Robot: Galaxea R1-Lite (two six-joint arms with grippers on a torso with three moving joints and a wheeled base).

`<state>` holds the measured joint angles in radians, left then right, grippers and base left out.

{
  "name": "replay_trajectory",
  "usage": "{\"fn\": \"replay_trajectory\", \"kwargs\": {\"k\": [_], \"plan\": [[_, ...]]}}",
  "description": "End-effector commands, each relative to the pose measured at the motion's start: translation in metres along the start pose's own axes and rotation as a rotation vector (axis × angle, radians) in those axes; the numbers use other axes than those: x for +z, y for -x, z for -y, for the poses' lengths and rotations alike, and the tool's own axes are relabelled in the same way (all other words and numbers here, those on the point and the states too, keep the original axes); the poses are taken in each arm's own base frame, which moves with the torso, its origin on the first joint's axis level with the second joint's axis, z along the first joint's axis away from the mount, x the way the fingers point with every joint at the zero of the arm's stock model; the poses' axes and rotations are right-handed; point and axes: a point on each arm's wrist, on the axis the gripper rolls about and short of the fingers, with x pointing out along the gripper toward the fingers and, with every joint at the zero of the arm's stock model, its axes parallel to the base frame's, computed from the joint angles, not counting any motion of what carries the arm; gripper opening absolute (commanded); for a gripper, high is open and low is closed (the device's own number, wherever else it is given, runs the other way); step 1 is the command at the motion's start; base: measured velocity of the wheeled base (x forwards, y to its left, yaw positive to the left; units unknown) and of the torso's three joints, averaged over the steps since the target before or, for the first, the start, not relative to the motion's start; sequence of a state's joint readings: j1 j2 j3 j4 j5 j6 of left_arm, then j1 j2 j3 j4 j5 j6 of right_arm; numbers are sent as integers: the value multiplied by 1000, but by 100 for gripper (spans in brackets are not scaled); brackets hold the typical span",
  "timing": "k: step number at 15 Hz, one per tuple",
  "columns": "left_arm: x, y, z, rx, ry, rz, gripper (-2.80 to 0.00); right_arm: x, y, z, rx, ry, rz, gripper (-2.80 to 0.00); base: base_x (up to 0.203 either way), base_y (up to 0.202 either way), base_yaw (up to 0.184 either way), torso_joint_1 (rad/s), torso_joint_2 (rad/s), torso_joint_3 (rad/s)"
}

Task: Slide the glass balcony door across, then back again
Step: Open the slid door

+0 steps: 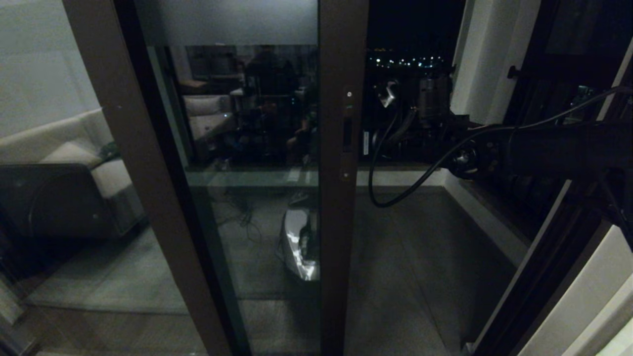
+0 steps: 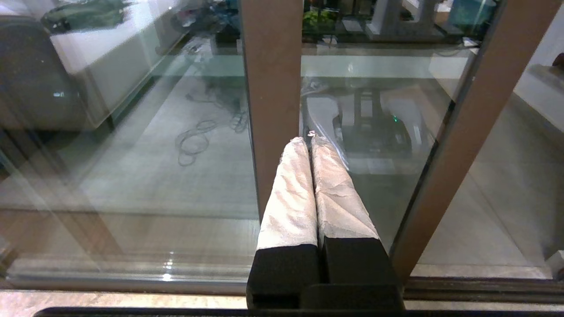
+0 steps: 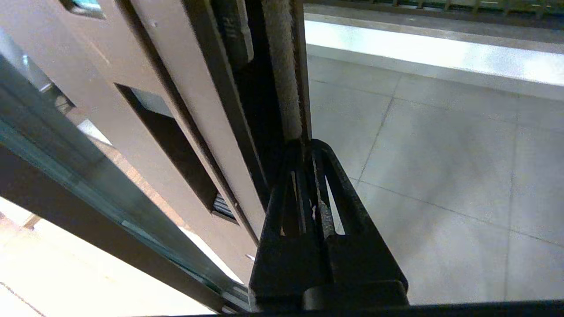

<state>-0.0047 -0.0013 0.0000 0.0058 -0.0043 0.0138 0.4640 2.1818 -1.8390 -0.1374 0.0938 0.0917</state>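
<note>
The glass balcony door [image 1: 257, 148] has a frosted top band [image 1: 227, 22] and a dark brown edge stile [image 1: 341, 222] with a recessed slot handle [image 1: 347, 133]. It stands partly across, with an open gap to its right. My right arm [image 1: 544, 148] reaches in from the right through that gap at handle height. My right gripper [image 3: 304, 145] is shut, its tips against the pile strip [image 3: 282, 88] on the door's edge, beside the slot handle [image 3: 172, 149]. My left gripper [image 2: 308, 141], out of the head view, is shut, low before the door glass [image 2: 396, 185] with nothing in it.
A fixed brown-framed panel [image 1: 133, 173] stands at the left. The tiled balcony floor [image 1: 420, 257] shows through the gap, with a low parapet [image 1: 400, 177] behind. A white jamb and dark track [image 1: 544, 277] bound the right. A black cable [image 1: 395, 198] loops under my right arm.
</note>
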Motion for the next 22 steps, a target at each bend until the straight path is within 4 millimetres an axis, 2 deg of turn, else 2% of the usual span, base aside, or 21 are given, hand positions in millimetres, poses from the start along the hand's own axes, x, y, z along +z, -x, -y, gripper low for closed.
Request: {"fn": "replay_trajectory", "kwargs": {"k": [1,14,22], "plan": [[0,0,0,1,0,0,-280,-4,-7,-4,11,-11,-4,-280,0,0,0,0,0,0],[0,0,0,0,0,0,-280,-17,-31,-31,18,-16,1,-280,0,0,0,0,0,0],[0,0,0,0,0,0,-280,-22,-34,-49,52,-14,-11,-280,0,0,0,0,0,0]]}}
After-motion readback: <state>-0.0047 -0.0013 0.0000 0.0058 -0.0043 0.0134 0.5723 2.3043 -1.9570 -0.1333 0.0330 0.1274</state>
